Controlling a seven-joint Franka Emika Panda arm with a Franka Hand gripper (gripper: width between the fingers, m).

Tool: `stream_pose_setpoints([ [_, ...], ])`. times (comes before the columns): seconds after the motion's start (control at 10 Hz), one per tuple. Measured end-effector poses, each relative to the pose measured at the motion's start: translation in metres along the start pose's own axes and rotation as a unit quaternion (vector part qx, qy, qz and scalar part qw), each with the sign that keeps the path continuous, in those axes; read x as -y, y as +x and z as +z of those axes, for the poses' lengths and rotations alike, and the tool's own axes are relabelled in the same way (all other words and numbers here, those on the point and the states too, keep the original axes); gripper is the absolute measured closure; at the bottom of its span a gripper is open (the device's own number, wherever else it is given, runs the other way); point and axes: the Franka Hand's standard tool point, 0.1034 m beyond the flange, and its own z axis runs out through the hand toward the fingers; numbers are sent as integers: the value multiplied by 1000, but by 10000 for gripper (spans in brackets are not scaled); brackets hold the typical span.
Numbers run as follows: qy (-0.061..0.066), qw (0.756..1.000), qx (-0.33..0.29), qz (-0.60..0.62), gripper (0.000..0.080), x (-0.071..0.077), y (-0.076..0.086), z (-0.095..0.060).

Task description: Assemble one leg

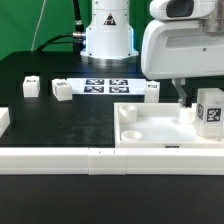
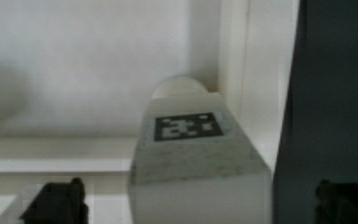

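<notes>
On the black surface (image 1: 60, 125) before a green backdrop (image 1: 30, 25), the white tray-like panel (image 1: 150, 138) holds one tagged leg (image 1: 209, 110), upright near the panel's rim on the exterior view's right, untouched between the wide-apart fingers of the released claw (image 2: 199, 200).

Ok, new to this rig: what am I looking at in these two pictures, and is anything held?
A white robot arm reaches over a black table. One picture looks on from outside; the other is from a camera on its wrist. On the table lie a large white panel, long rails, a marker board and small tagged legs. One leg stands on the panel between the open jaws. Nothing is held.
</notes>
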Motion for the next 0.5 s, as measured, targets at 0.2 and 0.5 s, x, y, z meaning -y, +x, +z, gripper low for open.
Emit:
stream_pose_setpoints([
  [0.2,1,1000,0,1,261,0,0,0],
  [0.5,1,1000,0,1,509,0,0,0],
])
